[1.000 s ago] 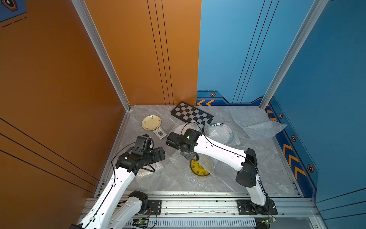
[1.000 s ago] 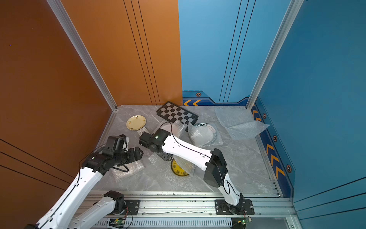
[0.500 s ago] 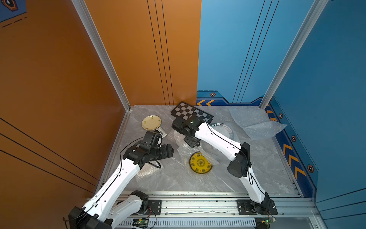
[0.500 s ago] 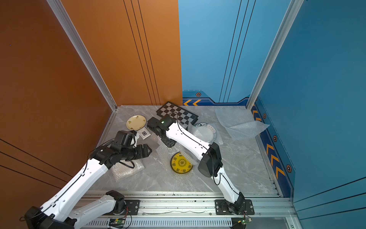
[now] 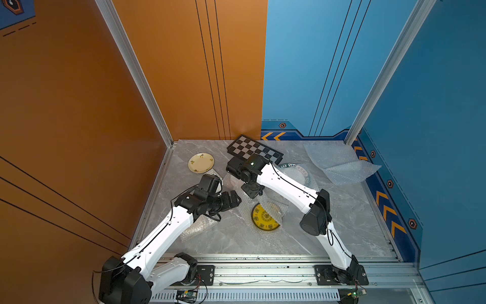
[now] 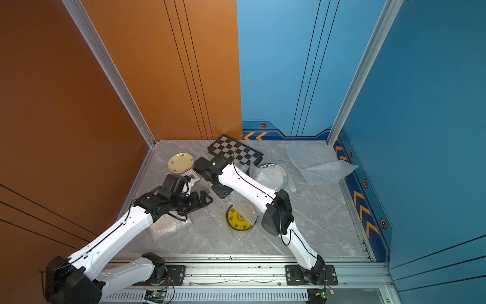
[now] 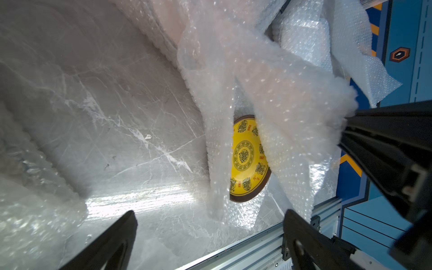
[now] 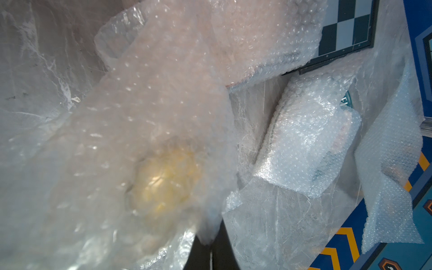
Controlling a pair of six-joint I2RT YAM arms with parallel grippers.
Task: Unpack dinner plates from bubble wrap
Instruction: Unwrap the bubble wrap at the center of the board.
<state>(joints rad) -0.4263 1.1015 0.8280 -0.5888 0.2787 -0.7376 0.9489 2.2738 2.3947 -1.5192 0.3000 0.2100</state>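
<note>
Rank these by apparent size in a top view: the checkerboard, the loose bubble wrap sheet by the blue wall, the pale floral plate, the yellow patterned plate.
1. bubble wrap sheet
2. checkerboard, partly hidden
3. yellow patterned plate and pale floral plate: nearly alike. The yellow one is nearer the camera and part-covered, so unranked.

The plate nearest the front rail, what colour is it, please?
Plate: yellow, dark medallions, brown rim; clearest in left wrist view.

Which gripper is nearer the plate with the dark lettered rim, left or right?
Right. The right gripper, jaws shut on bubble wrap, hangs between the lettered-rim plate and the left gripper, whose open jaws sit farther off, beyond it.
</note>
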